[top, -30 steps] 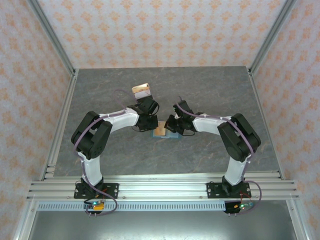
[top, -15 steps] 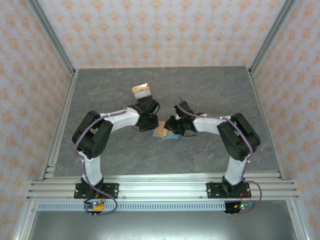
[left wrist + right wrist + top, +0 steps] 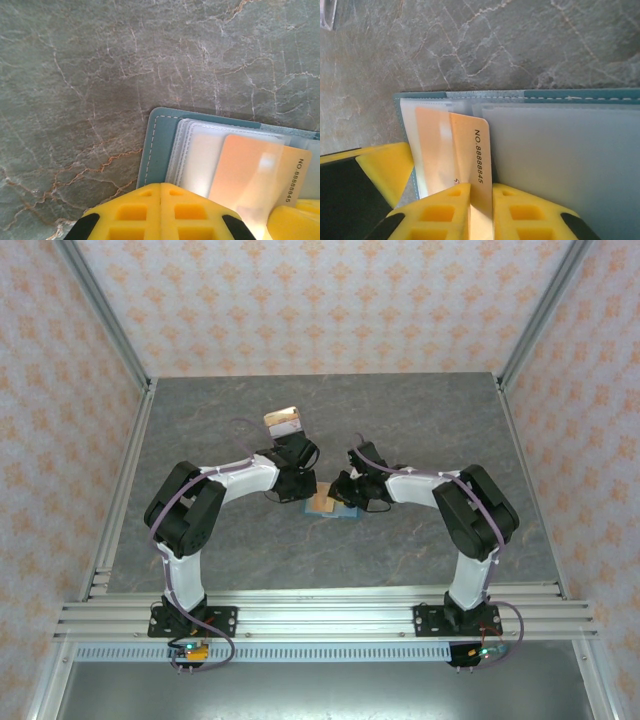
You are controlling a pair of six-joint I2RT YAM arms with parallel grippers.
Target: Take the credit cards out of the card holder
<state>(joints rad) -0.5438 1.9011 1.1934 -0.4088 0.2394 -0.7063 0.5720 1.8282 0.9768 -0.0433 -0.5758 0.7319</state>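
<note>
Tan-orange plastic credit card [image 3: 470,150], likely stiff and slick, has its exposed edge between the closing fingers of the right end effector [image 3: 481,189].

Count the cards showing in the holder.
1: a tan card, half out of a sleeve of the card holder, between the right gripper's closing fingers. More may hide in the frosted sleeves.

The grey surface [image 3: 200,420], veined like marble, carries two things. Near its middle the blue-grey holder [image 3: 347,513] lies open and flat, its inside facing up. At 11 o'clock from it, well apart, a small pile of cards [image 3: 283,421], tan and white, rests on the surface.
</note>
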